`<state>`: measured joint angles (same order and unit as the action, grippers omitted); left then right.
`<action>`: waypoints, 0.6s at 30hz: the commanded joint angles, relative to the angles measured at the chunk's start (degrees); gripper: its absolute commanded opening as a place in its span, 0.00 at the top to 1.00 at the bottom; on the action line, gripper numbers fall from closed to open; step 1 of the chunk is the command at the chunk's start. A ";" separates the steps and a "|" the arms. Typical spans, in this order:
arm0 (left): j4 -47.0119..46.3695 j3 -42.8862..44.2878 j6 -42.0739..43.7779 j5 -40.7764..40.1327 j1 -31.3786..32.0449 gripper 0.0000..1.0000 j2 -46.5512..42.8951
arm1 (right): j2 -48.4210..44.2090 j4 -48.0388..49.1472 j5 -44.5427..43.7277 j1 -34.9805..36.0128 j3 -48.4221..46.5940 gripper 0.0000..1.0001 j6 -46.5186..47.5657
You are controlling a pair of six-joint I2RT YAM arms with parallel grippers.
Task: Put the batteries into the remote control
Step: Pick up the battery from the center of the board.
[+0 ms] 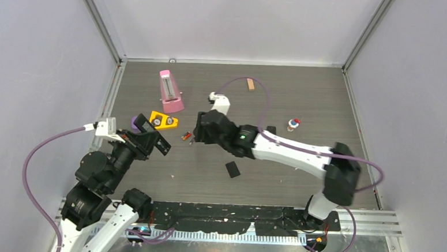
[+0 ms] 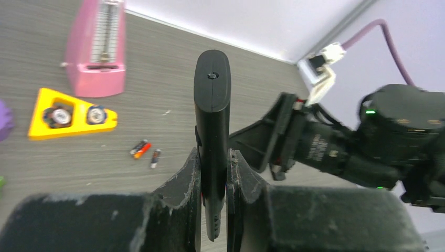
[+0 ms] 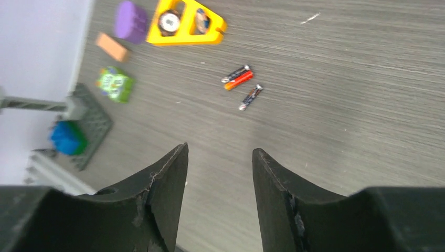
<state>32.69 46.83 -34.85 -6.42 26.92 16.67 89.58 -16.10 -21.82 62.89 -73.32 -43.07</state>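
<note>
The black remote control (image 2: 212, 105) stands on edge between my left fingers, and my left gripper (image 2: 212, 157) is shut on it; from above the remote (image 1: 153, 135) shows at the left, tilted over the table. The batteries (image 3: 239, 79) lie loose on the table: two side by side and a third (image 3: 251, 97) just beside them. They also show as batteries (image 1: 187, 137) in the top view and batteries (image 2: 141, 149) in the left wrist view. My right gripper (image 3: 219, 149) hangs open and empty a little short of them, right gripper (image 1: 196, 133) in the top view.
A pink metronome (image 1: 170, 91) and a yellow triangle piece (image 1: 163, 120) sit behind the batteries. A black cover (image 1: 233, 169) lies near the middle, a small bottle (image 1: 293, 124) to the right, a wooden block (image 1: 250, 84) at the back. A purple cylinder (image 3: 131, 21) and a green block (image 3: 115, 84) lie left.
</note>
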 commanded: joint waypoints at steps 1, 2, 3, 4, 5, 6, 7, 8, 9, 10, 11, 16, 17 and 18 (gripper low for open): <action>6.43 2.04 3.44 -10.63 -0.29 1.00 -2.94 | 12.56 -6.78 -4.63 0.20 -10.96 0.47 -0.09; 6.84 2.00 3.48 -11.17 -0.29 1.00 -3.60 | 14.45 -7.65 -5.55 0.21 -12.59 0.47 -0.57; 7.20 1.92 3.62 -11.77 -0.29 1.00 -4.07 | 18.16 -9.06 -5.88 0.19 -15.50 0.47 -1.22; 7.48 1.82 3.70 -12.20 -0.29 1.00 -4.54 | 19.88 -10.85 -6.72 0.20 -17.10 0.47 -1.62; 7.84 1.74 3.71 -12.44 -0.31 1.00 -4.81 | 23.21 -11.57 -7.08 0.19 -20.08 0.47 -2.34; 7.90 1.55 3.75 -12.54 -0.29 1.00 -5.20 | 24.87 -12.33 -7.46 0.21 -21.37 0.46 -2.35; 7.86 1.38 3.80 -12.61 -0.29 1.00 -5.28 | 27.89 -12.79 -7.63 0.21 -23.68 0.46 -2.85; 7.91 1.19 3.91 -12.65 -0.29 1.00 -5.42 | 30.47 -13.52 -8.00 0.21 -25.77 0.46 -3.30; 7.87 1.02 3.90 -12.66 -0.29 1.00 -5.39 | 31.66 -13.78 -8.15 0.21 -26.67 0.46 -3.45; 7.87 0.97 3.84 -12.51 -0.27 1.00 -5.39 | 33.76 -14.16 -8.24 0.23 -28.34 0.46 -3.74; 7.97 0.83 3.88 -12.36 -0.28 1.00 -5.39 | 34.71 -14.32 -8.24 0.22 -28.97 0.46 -3.80; 8.40 0.63 2.79 -12.69 -0.27 1.00 -5.61 | 40.26 -18.23 -8.72 0.21 -34.49 0.50 -5.34; 8.59 0.65 2.34 -13.16 -0.28 1.00 -5.99 | 40.77 -19.17 -9.52 0.21 -35.08 0.51 -5.92; 8.62 0.57 1.92 -13.40 -0.29 1.00 -6.41 | 41.45 -19.90 -9.45 0.21 -35.63 0.52 -6.53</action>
<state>41.71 47.03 -32.29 -17.65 26.87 11.46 129.86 -31.68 -27.46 62.89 -104.07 -46.41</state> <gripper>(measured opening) 0.153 0.500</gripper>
